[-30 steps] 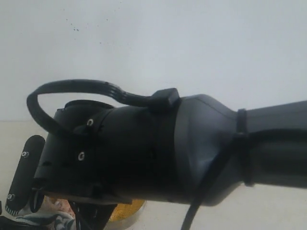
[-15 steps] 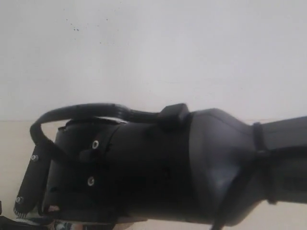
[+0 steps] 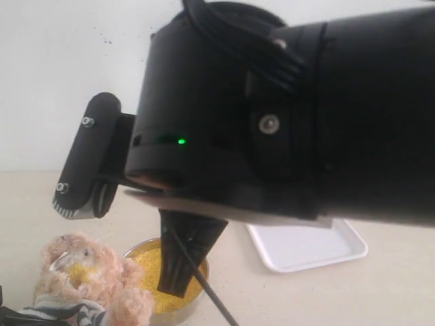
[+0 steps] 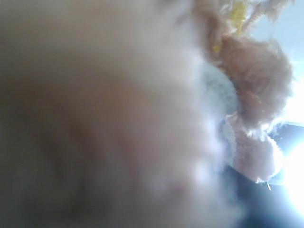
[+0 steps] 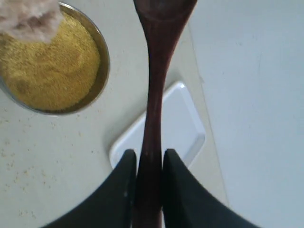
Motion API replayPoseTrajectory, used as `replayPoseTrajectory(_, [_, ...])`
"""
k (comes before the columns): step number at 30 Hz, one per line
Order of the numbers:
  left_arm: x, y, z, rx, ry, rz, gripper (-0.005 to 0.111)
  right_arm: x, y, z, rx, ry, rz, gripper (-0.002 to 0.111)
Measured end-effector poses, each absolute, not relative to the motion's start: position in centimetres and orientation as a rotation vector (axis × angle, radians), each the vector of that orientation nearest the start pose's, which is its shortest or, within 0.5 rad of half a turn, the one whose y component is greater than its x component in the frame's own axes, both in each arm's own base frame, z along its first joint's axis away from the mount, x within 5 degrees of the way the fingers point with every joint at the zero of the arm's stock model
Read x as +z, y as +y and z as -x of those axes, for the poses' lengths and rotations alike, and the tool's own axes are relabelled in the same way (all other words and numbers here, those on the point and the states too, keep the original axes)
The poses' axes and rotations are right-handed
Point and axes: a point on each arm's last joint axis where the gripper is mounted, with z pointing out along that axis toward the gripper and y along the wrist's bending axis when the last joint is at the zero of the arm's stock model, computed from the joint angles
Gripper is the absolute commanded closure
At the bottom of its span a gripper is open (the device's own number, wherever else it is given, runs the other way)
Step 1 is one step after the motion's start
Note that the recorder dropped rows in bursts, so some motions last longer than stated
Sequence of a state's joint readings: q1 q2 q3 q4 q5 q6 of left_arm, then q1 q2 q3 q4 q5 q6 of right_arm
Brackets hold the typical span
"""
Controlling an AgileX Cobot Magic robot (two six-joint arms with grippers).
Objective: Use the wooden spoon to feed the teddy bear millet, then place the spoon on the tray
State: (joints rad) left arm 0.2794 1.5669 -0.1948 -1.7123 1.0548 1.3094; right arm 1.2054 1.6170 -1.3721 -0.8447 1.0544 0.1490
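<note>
In the right wrist view my right gripper [image 5: 149, 161] is shut on the handle of the dark wooden spoon [image 5: 154, 90]. The spoon's round end runs off the picture's edge, and what shows of it is bare. Beneath it lie the white tray [image 5: 183, 130] and the metal bowl of yellow millet [image 5: 50, 61]. The teddy bear [image 3: 81, 278] sits beside the bowl [image 3: 146, 248], with yellow grains on its face. Blurred bear fur [image 4: 256, 80] fills the left wrist view and hides my left gripper's jaws.
The right arm's black body [image 3: 285, 115] fills most of the exterior view, close to the camera. The tray [image 3: 306, 248] lies on the beige table [image 3: 394, 292] to the right of the bowl. A white wall stands behind.
In the exterior view the right arm has risen and turned. The bear, the bowl and the tray, which it covered before, now show beneath it.
</note>
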Motion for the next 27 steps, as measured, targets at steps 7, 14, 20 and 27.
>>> replayPoseTrajectory(7, [13.2, -3.3, -16.8, -1.423, 2.336, 0.557, 0.103, 32.6, 28.6, -18.8, -0.524, 1.894, 1.366, 0.109])
replayPoseTrajectory(14, [14.4, -3.5, -17.7, -1.565, 2.238, 0.569, 0.103, 31.7, 26.4, -21.2, -0.476, 2.087, 1.333, 0.109])
replayPoseTrajectory(20, [16.0, -2.8, -20.4, -1.546, 2.173, 0.478, 0.103, 30.2, 24.9, -20.9, -0.292, 2.343, 1.496, 0.109])
replayPoseTrajectory(27, [18.5, -1.5, -24.4, -1.486, 2.113, 0.467, 0.103, 30.3, 26.2, -19.5, -0.347, 2.155, 1.711, 0.109])
